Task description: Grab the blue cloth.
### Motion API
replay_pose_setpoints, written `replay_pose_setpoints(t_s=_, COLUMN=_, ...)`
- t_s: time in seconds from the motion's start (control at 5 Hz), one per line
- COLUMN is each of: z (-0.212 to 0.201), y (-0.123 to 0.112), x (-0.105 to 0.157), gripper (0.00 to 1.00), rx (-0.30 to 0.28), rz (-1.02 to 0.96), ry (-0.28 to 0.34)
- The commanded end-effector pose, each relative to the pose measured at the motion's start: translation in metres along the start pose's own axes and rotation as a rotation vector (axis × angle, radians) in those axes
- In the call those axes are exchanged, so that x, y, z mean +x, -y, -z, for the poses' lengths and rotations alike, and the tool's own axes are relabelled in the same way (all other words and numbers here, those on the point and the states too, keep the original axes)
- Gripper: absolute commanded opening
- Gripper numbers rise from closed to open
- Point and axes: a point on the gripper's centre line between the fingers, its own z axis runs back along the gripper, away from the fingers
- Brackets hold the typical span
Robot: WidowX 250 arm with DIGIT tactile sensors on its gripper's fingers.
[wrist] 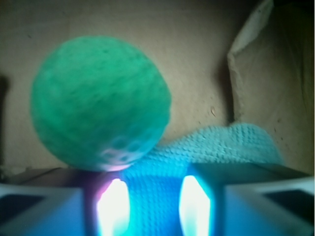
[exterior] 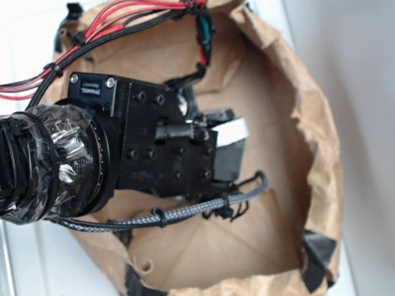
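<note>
Arm (exterior: 44,167): comes in from left edge of exterior view, black, wrapped in clear tape, reaches over the bag.
Cables (exterior: 126,17): red and black bundle runs along top of arm; a braided grey one loops under it.
Paper bag (exterior: 315,138): brown, open, rim rolled down, black tape patches on lower rim, sits on white table (exterior: 368,93).
Gripper (exterior: 223,148): down inside the bag, body hides what lies under it in exterior view.
Ball (wrist: 101,103): wrist view, green, round, fuzzy, upper left, on bag floor, touching left edge of cloth.
Fingers (wrist: 110,209): two glowing pads at bottom of wrist view, apart, cloth showing in the gap; gripper spread, nothing clamped.
Blue cloth (wrist: 216,145): pale teal, waffle weave, on bag floor right of ball, runs from between fingers out to right.
Bag wall (wrist: 268,73): folded paper, upright at far right behind cloth.
</note>
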Motion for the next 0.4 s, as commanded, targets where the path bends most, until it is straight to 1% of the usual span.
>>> replay_pose_setpoints(t_s=0.0, z=-0.021, y=-0.009, x=0.012, gripper=0.0, rx=-0.025, rz=-0.041, ry=0.01)
replay_pose_setpoints(t_s=0.2, z=-0.041, y=-0.012, x=0.015, gripper=0.0, rx=-0.058, rz=-0.036, ry=-0.016)
